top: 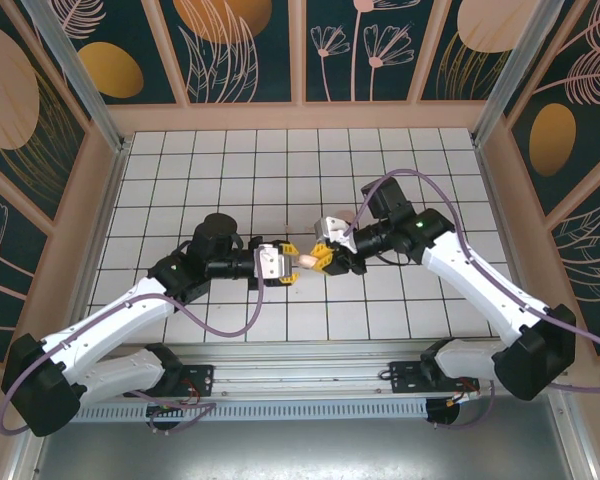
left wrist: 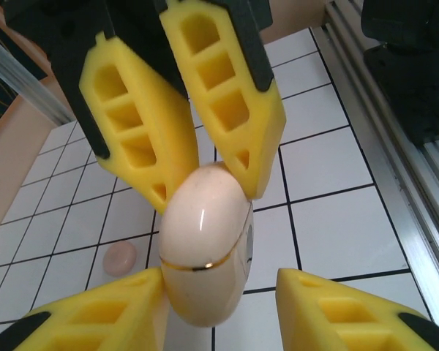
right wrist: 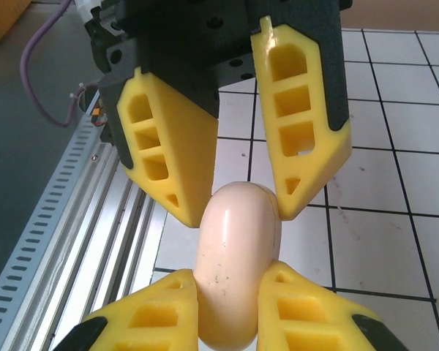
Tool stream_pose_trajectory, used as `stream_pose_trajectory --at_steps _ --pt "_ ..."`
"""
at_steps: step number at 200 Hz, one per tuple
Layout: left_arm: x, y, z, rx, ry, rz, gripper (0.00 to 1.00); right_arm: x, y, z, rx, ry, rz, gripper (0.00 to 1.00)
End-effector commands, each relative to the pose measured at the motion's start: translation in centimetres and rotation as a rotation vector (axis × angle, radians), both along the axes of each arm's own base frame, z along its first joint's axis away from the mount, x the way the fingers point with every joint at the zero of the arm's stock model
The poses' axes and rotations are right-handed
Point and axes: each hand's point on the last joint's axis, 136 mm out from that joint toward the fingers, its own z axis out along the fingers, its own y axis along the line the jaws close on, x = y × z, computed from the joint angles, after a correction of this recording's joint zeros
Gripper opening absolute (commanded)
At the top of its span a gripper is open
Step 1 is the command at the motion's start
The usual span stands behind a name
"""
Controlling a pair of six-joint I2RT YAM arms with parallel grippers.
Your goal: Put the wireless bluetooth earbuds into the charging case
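Right claw [right wrist: 230,279] is clamping one end of the charging case [left wrist: 205,241]. Left claw [left wrist: 221,276] is bracketing the case's other end, spread slightly, closing to take it over from the right claw.

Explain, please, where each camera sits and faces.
Top external: above and behind, looking down on the table; left arm, right arm, left hand and right hand at the case.
Left wrist: on left arm, facing the case; own fingers below, right hand above.
Right wrist: on right arm, facing the case; own fingers below, left hand above.
All share the case.
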Motion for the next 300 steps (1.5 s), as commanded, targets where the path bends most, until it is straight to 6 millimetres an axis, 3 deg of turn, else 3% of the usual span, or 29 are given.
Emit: stream_pose_trajectory --at_steps 1,29,87,113,136,165,204,258,300 --pt "-0.8 -0.5 1.2 -0.037 -0.021 -0.063 0.41 -0.5 0.6 1.3 0.04 -0.023 0.052 0.04" --pt "-0.7 -0.5 0.9 -0.036 -0.022 -0.059 0.3 -0.5 1.0 1.7 0.056 -0.029 0.068 0.04" --pt "-0.2 -0.1 0.7 -0.026 -0.034 -0.019 0.16 -0.4 1.2 2.6 0.092 -0.06 0.083 0.05" --pt "0.4 0.0 1.1 -0.044 -0.033 0.023 0.1 -0.3 1.0 2.8 0.105 -0.088 0.051 0.17" --pt "0.9 0.0 1.2 -0.052 -0.014 0.064 0.1 0.3 0.5 3.0 0.116 -0.135 -0.037 0.35" --pt "1.5 0.1 1.1 -0.06 0.023 0.111 0.1 0.2 -0.6 3.9 0.165 -0.222 -0.112 0.45" --pt "1.3 -0.1 1.4 -0.084 0.056 0.107 0.1 -0.6 -1.1 4.3 0.217 -0.254 -0.121 0.48" --pt "0.2 -0.7 1.7 -0.102 0.093 0.032 0.11 -0.2 -0.2 4.2 0.247 -0.237 -0.106 0.51" --pt "0.4 -0.9 2.2 -0.12 0.102 0.037 0.11 -0.4 0.2 3.5 0.241 -0.204 -0.077 0.51"
